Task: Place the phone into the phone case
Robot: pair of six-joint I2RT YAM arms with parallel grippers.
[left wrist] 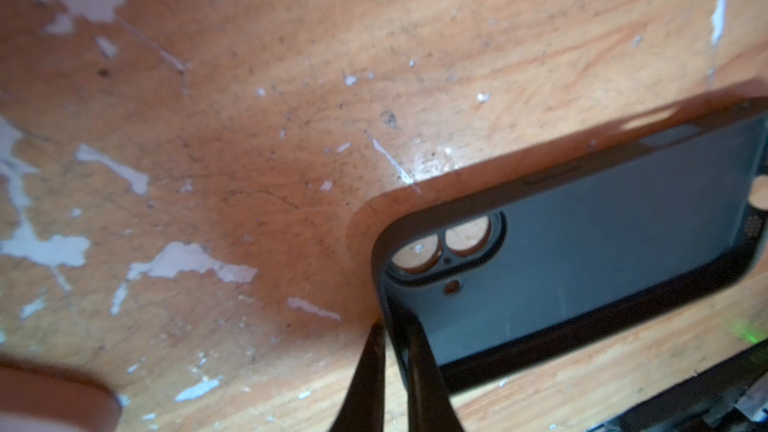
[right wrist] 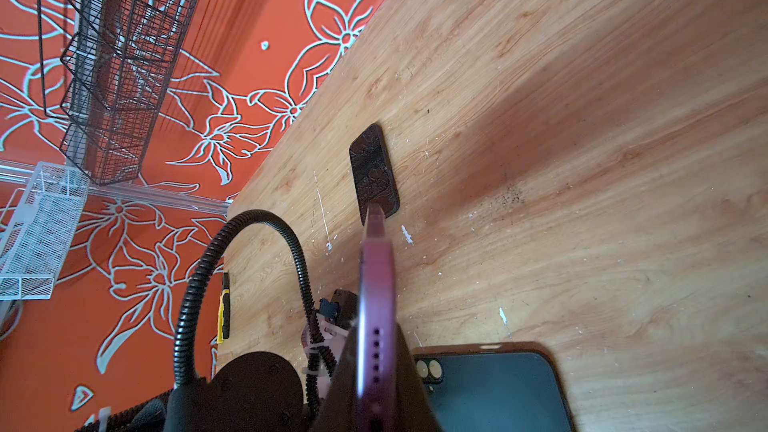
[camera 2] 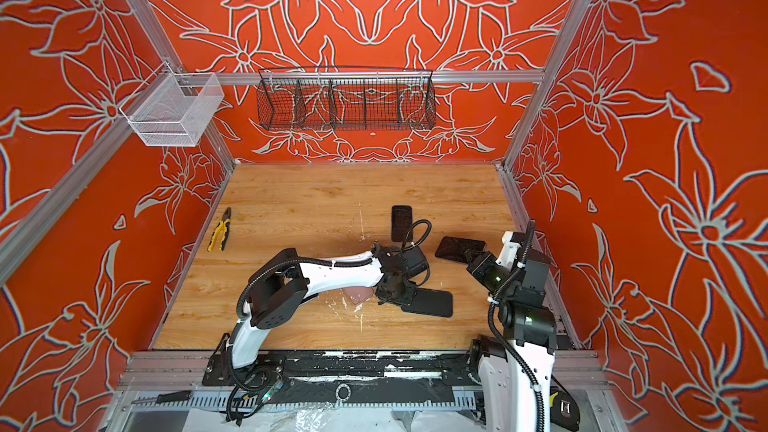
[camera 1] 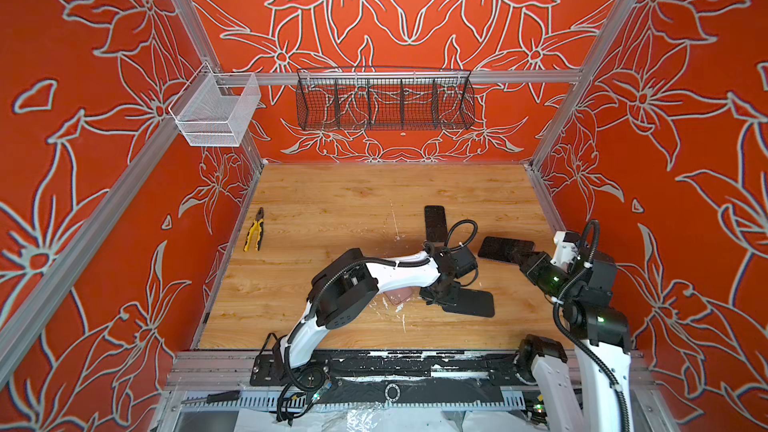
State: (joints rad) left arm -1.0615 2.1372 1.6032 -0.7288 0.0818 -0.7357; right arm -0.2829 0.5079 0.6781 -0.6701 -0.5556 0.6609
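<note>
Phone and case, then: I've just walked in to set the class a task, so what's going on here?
Two robot arms share the job. The left pincer is shut on the rim of the black phone case, near the front of the wooden table. The right pincer grips a purple phone by one end, off to the case's side. The phone is not in the case yet. Pliers lie untouched at the left.

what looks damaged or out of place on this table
The wooden tabletop is worn: white patches and scratches, where the finish seems to have flaked off, scatter around the black phone case. Yellow-handled pliers lie alone near the left edge and have no clear part in a phone task. Nothing looks spilled.
</note>
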